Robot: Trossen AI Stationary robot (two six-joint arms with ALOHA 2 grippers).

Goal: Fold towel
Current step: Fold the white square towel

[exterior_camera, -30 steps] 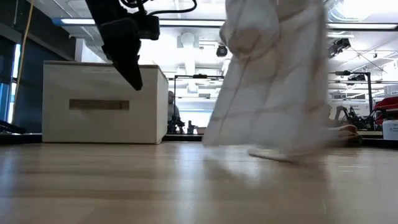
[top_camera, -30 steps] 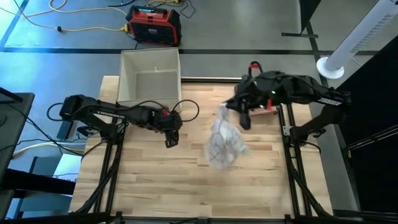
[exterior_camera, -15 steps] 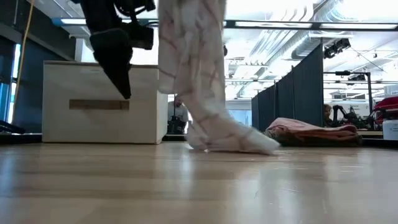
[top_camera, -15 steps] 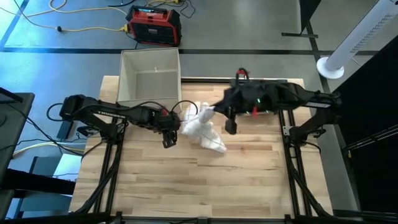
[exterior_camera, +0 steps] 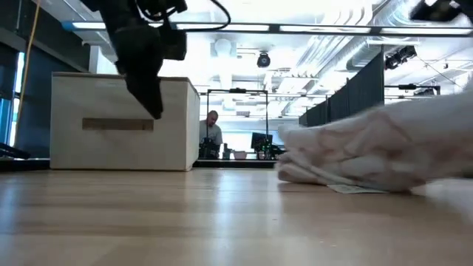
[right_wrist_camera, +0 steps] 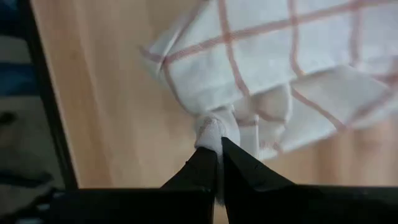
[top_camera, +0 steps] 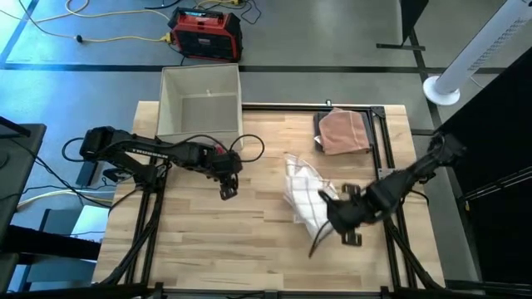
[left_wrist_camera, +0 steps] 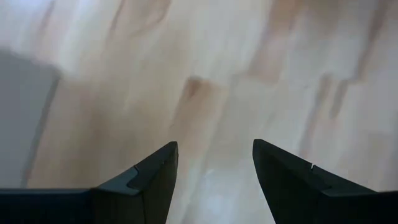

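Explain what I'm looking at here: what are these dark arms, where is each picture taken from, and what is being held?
Two robot arms work at a wooden table. One picture looks straight down, one looks level across the tabletop, and two come from cameras on the wrists. The right claw is shut on a corner of a white checked towel, which lies crumpled on the table. The left claw is open above bare wood, holding nothing. A pale box stands at the far edge, and a pinkish cloth lies at the far right.
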